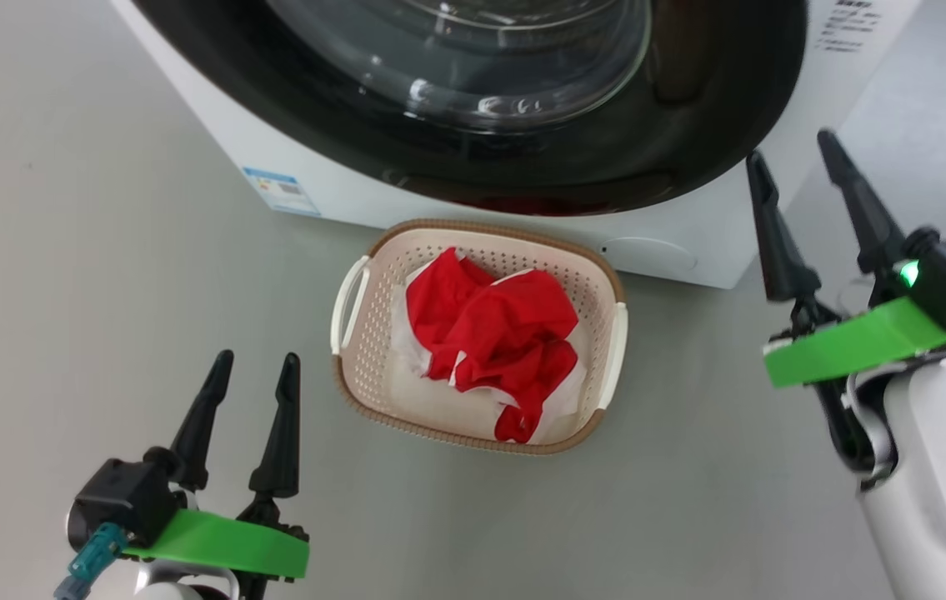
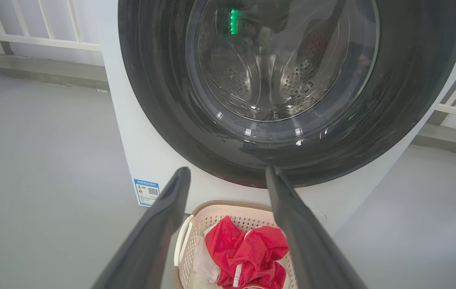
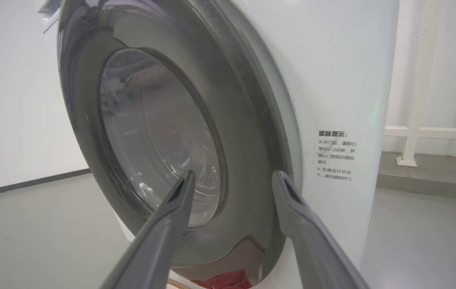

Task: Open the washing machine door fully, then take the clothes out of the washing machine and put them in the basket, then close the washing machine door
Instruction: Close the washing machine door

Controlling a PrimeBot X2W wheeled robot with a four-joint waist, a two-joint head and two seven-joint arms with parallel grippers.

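One basket [image 1: 372, 333], one washer [image 1: 339, 183] right behind it, one door [image 1: 689, 125], looks shut. Clothes [image 1: 498, 333] piled in the basket, maybe two or three pieces, hard to count. Two grippers, both spread wide, empty: left gripper [image 1: 258, 357] left of the basket, right gripper [image 1: 791, 143] right of it, clothes between them, apart from all four fingers.

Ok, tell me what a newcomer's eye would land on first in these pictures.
The bright red clothes jump out, heaped in the cream basket on the grey floor just in front of the washing machine. Above them looms the glossy black washing machine door, which looks shut against the white body. Both claws stand open and empty: the left claw at lower left, the right claw raised at the right, near the door's rim.
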